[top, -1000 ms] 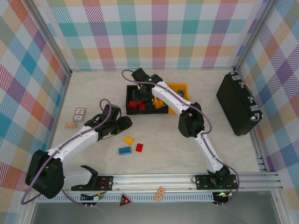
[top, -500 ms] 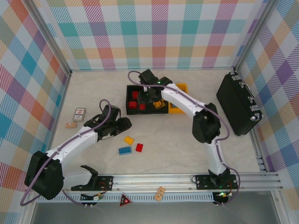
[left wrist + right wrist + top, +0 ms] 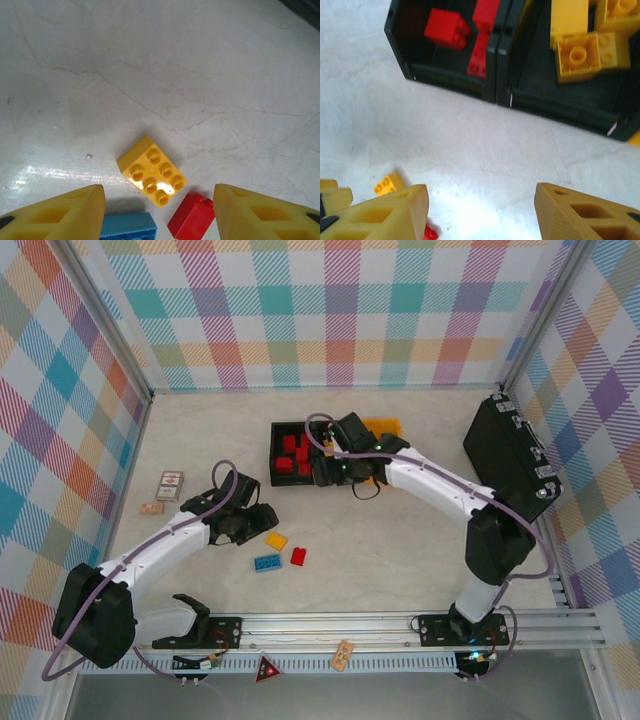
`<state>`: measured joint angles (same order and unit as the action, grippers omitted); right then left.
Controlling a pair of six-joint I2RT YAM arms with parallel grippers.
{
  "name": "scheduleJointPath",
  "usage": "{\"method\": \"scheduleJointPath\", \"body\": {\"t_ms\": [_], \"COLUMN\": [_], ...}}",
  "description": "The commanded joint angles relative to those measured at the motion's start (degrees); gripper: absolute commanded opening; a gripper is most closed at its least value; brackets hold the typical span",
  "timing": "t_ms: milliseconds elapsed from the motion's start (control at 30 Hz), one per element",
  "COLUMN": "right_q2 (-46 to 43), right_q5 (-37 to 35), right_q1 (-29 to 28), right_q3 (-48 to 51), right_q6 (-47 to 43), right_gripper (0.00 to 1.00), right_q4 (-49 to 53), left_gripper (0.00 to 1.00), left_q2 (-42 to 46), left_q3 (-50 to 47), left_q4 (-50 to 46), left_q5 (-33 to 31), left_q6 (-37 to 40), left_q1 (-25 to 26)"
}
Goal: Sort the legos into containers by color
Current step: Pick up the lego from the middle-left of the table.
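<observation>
Firstly, left hand (image 3: 159, 212), spread apart and empty, over yellow lego (image 3: 151, 171); blue lego (image 3: 127, 227) and red lego (image 3: 192, 220) just beside it, loose on counter (image 3: 200, 75). Left black bin (image 3: 445, 82) holds red legos (image 3: 447, 30); right black bin (image 3: 555, 105) holds yellow legos (image 3: 580, 55). Right hand (image 3: 480, 212), spread apart, empty, near their front walls.

No word, brand or number can be read anywhere. At the left of the worktop (image 3: 400, 540) lies a printed card (image 3: 171, 484) with red and white marks, too small to make out. Just near of it sits a smaller tan card (image 3: 152, 508), its print equally illegible. A patterned tan tile (image 3: 343, 653) rests on the near frame rail (image 3: 400, 661), and left of it a red triangular sign (image 3: 267, 670) carries a dark mark that cannot be deciphered. In the left wrist view the studs of the yellow lego brick (image 3: 152, 171) show no legible lettering.
</observation>
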<state>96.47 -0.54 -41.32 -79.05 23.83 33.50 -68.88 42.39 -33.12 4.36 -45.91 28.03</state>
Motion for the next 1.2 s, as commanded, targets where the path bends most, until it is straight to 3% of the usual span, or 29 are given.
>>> {"method": "scheduleJointPath", "body": {"t_ms": [0,367,600,900,1033,1167], "right_q2": [-5.08,-17.01,-20.12,-19.72,-20.12,-20.03], "right_q5": [2.09,14.55,15.45,15.91,15.58,15.22], "right_q1": [-0.25,-0.84,-1.67,-2.09,-2.16,-2.18], "right_q3": [4.69,23.22,30.00,31.75,32.31,32.68], "right_q6": [2.55,2.75,5.37,6.48,7.01,7.42], "right_gripper": [0.59,0.59,0.59,0.59,0.59,0.59], "right_q4": [-2.58,-8.77,-11.80,-13.94,-14.43,-14.63], "left_gripper": [0.61,0.61,0.60,0.58,0.52,0.34], "left_q2": [-1.33,-10.23,-16.20,-21.99,-23.44,-23.53], "left_q3": [-0.84,1.36,3.93,7.28,8.97,10.32], "left_q4": [-3.01,-0.30,-0.03,0.78,0.41,-0.44], "left_q5": [-1.55,-1.94,-2.58,-3.30,-3.37,-3.48], "left_q6": [-4.13,-9.98,-11.39,-11.32,-10.69,-9.73], "left_q1": [0.79,3.31,5.09,5.89,5.98,5.97]}}
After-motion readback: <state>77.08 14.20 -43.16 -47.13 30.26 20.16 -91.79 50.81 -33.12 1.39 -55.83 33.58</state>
